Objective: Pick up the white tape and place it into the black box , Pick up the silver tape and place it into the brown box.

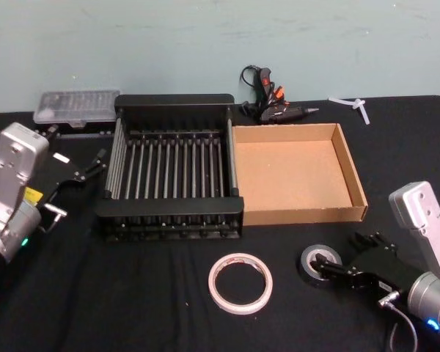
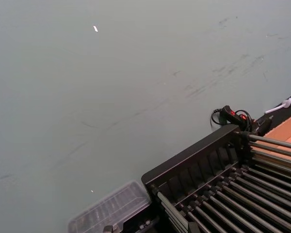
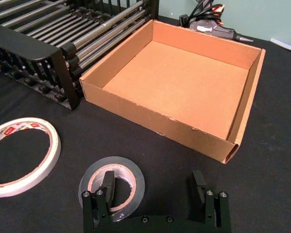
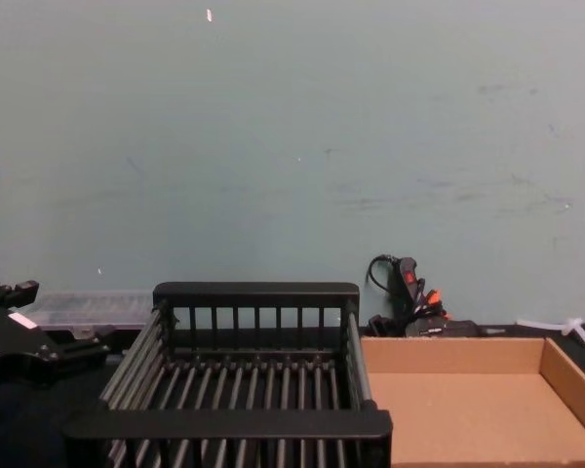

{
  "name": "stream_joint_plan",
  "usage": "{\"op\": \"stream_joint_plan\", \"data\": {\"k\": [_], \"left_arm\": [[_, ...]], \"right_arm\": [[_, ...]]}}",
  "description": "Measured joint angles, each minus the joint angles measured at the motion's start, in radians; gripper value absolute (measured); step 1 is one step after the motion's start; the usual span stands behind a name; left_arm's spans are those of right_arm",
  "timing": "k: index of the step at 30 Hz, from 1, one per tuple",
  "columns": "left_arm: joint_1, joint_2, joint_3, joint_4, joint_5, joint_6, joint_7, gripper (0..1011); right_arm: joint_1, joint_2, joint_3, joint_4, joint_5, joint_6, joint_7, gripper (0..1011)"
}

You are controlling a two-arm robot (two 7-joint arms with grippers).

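The black box (image 1: 172, 103) sits at the centre of the head view, its barred bottom bare. Touching its right side is the brown box (image 1: 356, 176), a shallow cardboard tray, with nothing on its floor either.

Both rolls lie flat on the black table (image 1: 132, 308), below the boxes in the head view. The white tape (image 1: 240, 283) is in the lower middle, just under the black box's right corner. The silver tape (image 1: 320, 265) lies to its right, below the brown box's front wall, apart from both.

The right gripper (image 1: 342, 268) is at the lower right of the head view, low over the table at the silver tape. Its fingers are spread wide; in the right wrist view one finger (image 3: 108, 187) stands over the roll's hole and the other on the bare cloth beside the roll.

The left gripper (image 1: 95, 163) hangs at the left edge, beside the black box's left wall; its fingers are spread wide too.

Behind the boxes lie a glue gun (image 1: 275, 106) and a clear plastic case (image 1: 75, 106).
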Motion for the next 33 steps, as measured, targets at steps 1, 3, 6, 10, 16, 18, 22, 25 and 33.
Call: {"op": "stream_joint_plan", "data": {"k": [1,3,6,10,16,18,22,25,33], "left_arm": [[0.0,0.0,0.0,0.0,0.0,0.0,0.0,1001],[0.0,0.0,0.0,0.0,0.0,0.0,0.0,1001],[0.0,0.0,0.0,0.0,0.0,0.0,0.0,1001],[0.0,0.0,0.0,0.0,0.0,0.0,0.0,1001],[0.0,0.0,0.0,0.0,0.0,0.0,0.0,1001],[0.0,0.0,0.0,0.0,0.0,0.0,0.0,1001],[0.0,0.0,0.0,0.0,0.0,0.0,0.0,1001],[0.0,0.0,0.0,0.0,0.0,0.0,0.0,1001],[0.0,0.0,0.0,0.0,0.0,0.0,0.0,1001]], "right_arm": [[0.0,-0.002,0.001,0.001,-0.002,0.001,0.001,1003],[0.001,-0.008,0.002,0.004,-0.007,0.002,0.003,1002],[0.003,-0.015,0.004,0.008,-0.013,0.004,0.007,1002],[0.003,-0.024,0.007,0.013,-0.023,0.006,0.01,1002],[0.004,-0.028,0.009,0.015,-0.028,0.006,0.012,1002],[0.004,-0.027,0.009,0.015,-0.028,0.006,0.012,1003],[0.004,-0.026,0.008,0.015,-0.027,0.006,0.012,1003],[0.004,-0.026,0.008,0.014,-0.026,0.006,0.012,969],[0.004,-0.025,0.007,0.014,-0.024,0.006,0.012,788]]}}
